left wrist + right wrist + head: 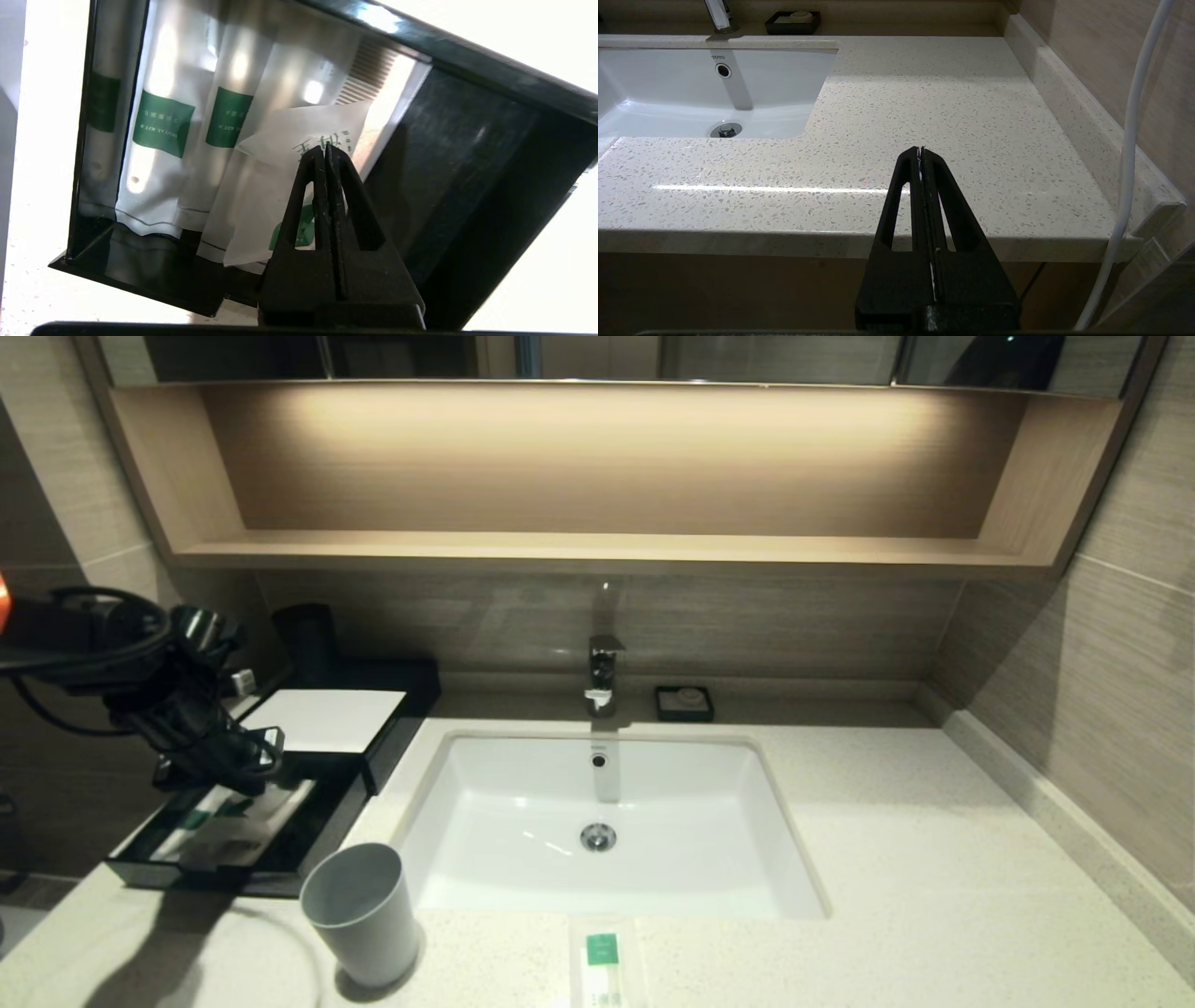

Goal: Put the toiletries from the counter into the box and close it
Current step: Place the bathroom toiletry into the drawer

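Hovering over the open box (140, 859) at nine o'clock of the sink (485, 887), the left hand (325, 148) has its fingers pressed together on nothing; whether its tips touch the sachet (299, 135) lying in the box on the other packets cannot be told. One green-labelled sachet (605, 961) remains on the desk (934, 859) at six o'clock of the sink, beside the grey cup (359, 910). The right hand (920, 150) is parked, pressed together, off the desk's front edge. That sachet and closing the box are left.
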Robot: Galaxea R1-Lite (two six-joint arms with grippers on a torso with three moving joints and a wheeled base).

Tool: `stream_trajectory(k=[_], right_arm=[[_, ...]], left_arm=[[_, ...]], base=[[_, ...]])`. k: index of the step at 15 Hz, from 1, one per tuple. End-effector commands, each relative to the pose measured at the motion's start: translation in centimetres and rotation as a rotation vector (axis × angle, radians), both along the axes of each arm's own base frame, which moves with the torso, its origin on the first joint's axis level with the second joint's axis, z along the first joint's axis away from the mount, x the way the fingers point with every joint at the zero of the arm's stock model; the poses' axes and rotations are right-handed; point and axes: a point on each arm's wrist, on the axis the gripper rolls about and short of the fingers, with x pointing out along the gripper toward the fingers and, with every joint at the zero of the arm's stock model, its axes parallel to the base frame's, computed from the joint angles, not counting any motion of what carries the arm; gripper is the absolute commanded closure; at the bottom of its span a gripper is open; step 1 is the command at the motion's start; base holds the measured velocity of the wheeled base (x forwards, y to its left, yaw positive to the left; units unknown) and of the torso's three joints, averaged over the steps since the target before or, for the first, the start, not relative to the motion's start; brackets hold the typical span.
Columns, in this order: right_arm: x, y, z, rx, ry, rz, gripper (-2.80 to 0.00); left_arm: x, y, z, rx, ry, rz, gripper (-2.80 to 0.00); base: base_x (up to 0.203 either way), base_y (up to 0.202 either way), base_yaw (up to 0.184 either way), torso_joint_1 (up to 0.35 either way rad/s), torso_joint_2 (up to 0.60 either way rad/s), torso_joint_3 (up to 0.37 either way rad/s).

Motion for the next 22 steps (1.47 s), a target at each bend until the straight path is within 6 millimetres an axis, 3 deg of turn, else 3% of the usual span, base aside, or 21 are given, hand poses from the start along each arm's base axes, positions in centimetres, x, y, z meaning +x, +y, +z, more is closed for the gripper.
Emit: stream_trajectory(k=[1, 22], right_arm=[[0.0, 0.0, 0.0, 0.000, -0.001, 0.000, 0.00], [0.0, 0.0, 0.0, 0.000, 0.001, 0.000, 0.00]], left_arm=[[0.1, 0.4, -0.7, -0.002, 0.023, 0.013, 0.00], [0.1, 1.1, -2.6, 0.031, 0.090, 0.046, 0.00]], base=[[0.000, 0.000, 0.000, 0.000, 0.00, 0.000], [0.000, 0.000, 0.000, 0.000, 0.00, 0.000]])
